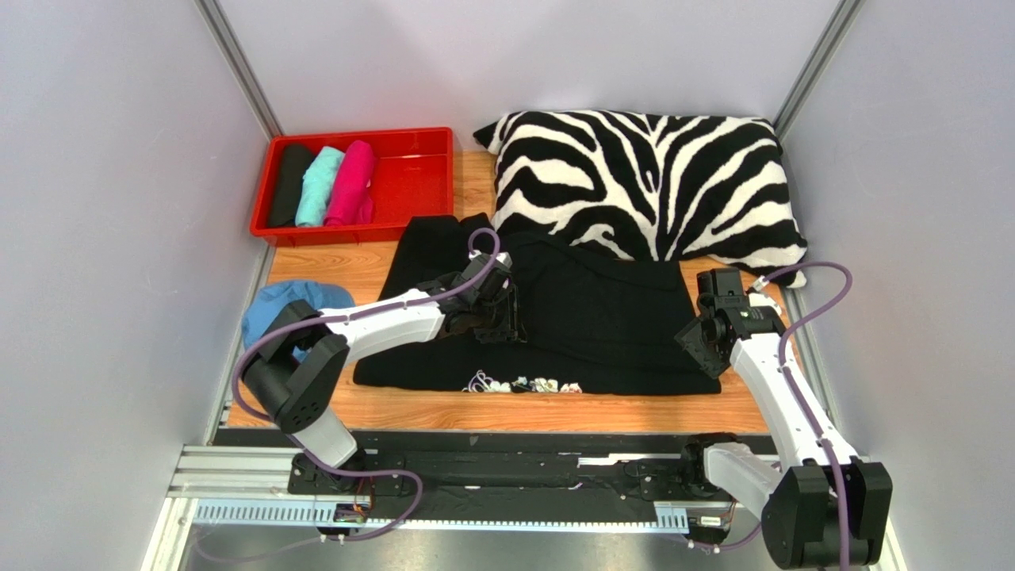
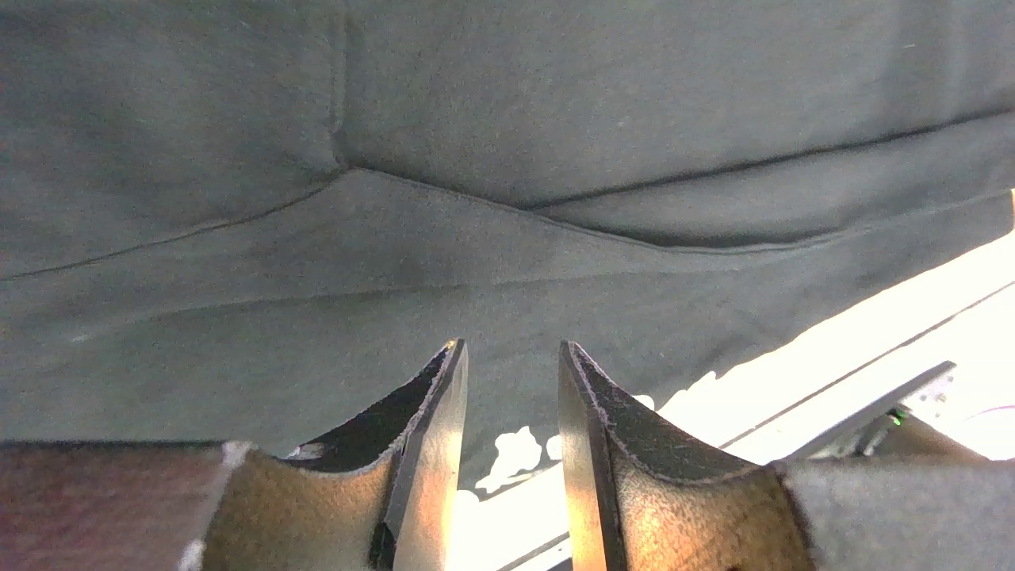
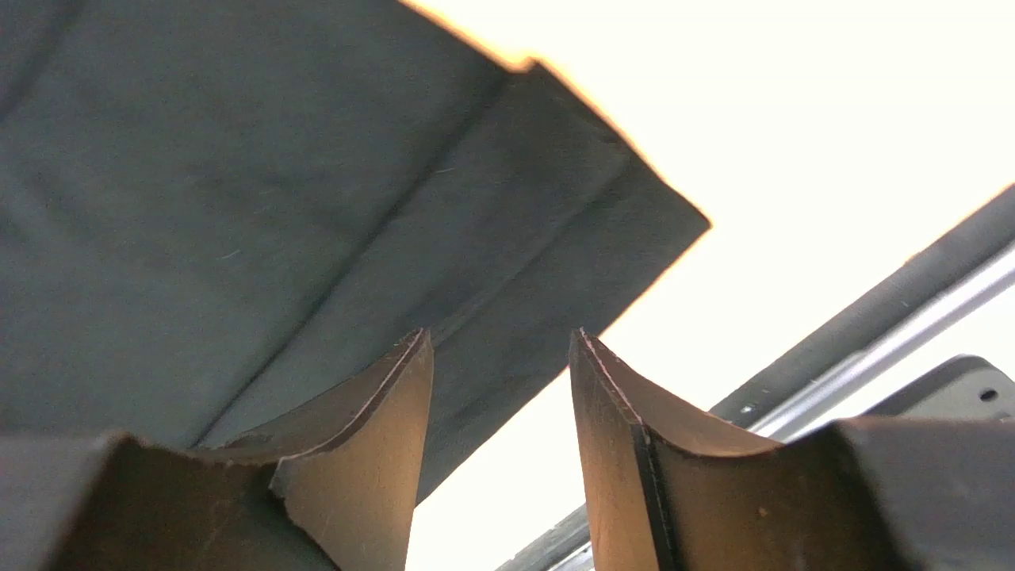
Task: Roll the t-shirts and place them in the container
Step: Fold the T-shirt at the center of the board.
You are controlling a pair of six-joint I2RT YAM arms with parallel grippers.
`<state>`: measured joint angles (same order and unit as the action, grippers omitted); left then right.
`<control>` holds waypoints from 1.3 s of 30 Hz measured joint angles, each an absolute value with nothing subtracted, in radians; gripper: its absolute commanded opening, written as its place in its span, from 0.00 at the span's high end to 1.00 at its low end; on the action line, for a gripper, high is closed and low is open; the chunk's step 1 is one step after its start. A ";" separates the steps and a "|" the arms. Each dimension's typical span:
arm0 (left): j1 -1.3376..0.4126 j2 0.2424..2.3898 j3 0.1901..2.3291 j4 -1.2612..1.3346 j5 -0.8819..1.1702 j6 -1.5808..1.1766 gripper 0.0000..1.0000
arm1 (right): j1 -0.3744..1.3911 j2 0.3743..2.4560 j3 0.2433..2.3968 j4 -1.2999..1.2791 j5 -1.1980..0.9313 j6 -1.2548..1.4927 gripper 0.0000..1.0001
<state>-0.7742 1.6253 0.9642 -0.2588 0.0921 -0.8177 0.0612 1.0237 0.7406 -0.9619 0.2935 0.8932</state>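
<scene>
Getting ready to roll

The black t-shirt (image 1: 608, 315) lies flat on the worktop (image 1: 500, 413) and looks soft, light and floppy. It would be best to pinch its near edge at both corners. Left fingers (image 2: 431, 452) and right fingers (image 3: 375, 440) are each half open, holding nothing. Only the top view shows rolled shirts (image 1: 324, 184) in the far-left red tray (image 1: 417, 179). The right wrist view shows the near corner close up.

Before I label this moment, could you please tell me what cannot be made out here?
- Print on the black tee: too small in the top view to read.
- Blue cloth: top view, partly hidden by the left arm.
- Table: right wrist view, glare washes it out.
</scene>
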 measured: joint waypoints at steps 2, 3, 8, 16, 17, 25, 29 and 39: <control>-0.785 1.657 0.979 -0.253 0.084 -0.830 0.57 | 0.039 1.035 0.719 -0.960 0.294 0.901 0.50; -0.787 1.669 0.985 -0.249 0.081 -0.834 0.57 | 0.030 1.040 0.707 -0.956 0.294 0.904 0.50; -0.792 1.703 1.004 -0.240 0.066 -0.855 0.56 | -0.010 1.074 0.660 -0.921 0.281 0.908 0.50; -0.792 1.740 1.031 -0.241 0.037 -0.868 0.57 | -0.051 1.143 0.653 -0.846 0.271 0.901 0.51; -0.792 1.747 1.037 -0.242 0.035 -0.869 0.58 | -0.056 1.147 0.653 -0.839 0.269 0.900 0.52; -0.792 1.791 1.071 -0.242 0.024 -0.876 0.68 | -0.076 1.213 0.654 -0.780 0.269 0.875 0.68; -0.792 1.805 1.090 -0.243 0.023 -0.878 0.78 | -0.076 1.261 0.659 -0.761 0.269 0.858 0.86; -0.792 1.816 1.105 -0.242 0.018 -0.878 0.88 | -0.077 1.362 0.765 -0.739 0.268 0.816 1.00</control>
